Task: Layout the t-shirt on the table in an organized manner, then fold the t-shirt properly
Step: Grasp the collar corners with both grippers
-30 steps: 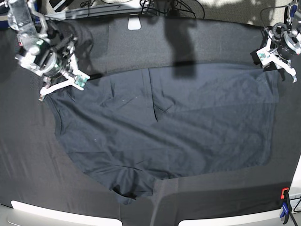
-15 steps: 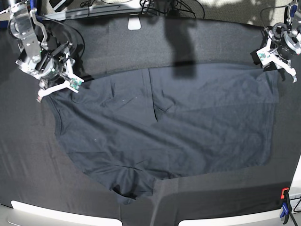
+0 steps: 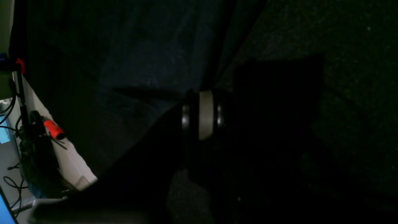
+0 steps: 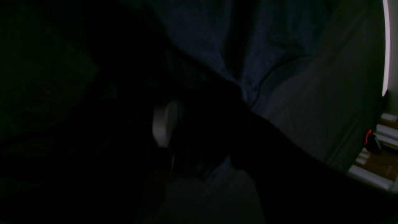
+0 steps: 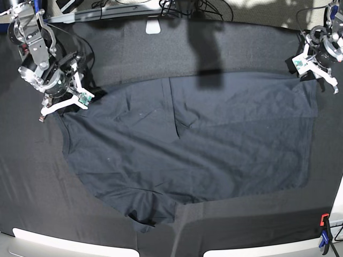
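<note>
at the far left corner of the bench (image 5: 161, 53) the right tool (image 5: 63, 103) hangs with its white prongs spread wide and nothing between them, its tips just off the shirt's far-left corner, beside the cloth and not on it. the t-shirt (image 5: 187, 144) lies in the middle of the bench, spread mostly flat, its long side running from the left edge toward the right edge. a sleeve or loose flap is bunched at the front edge, left of centre, and a crease runs down from the back hem near the middle. the left side curves inward and looks untidy; the right side is straighter.

over at the far right corner the left tool (image 5: 316, 72) sits at the shirt's top right corner, pinched shut. it appears to be nipping that corner of cloth, though from its own dark view i can't be sure fabric is actually caught.

my read: the laying-out is nearly done, folding not yet begun. the messy part lies on the left, closer to the right arm, down and toward the front from its tool, so that arm is better placed to smooth it.
</note>
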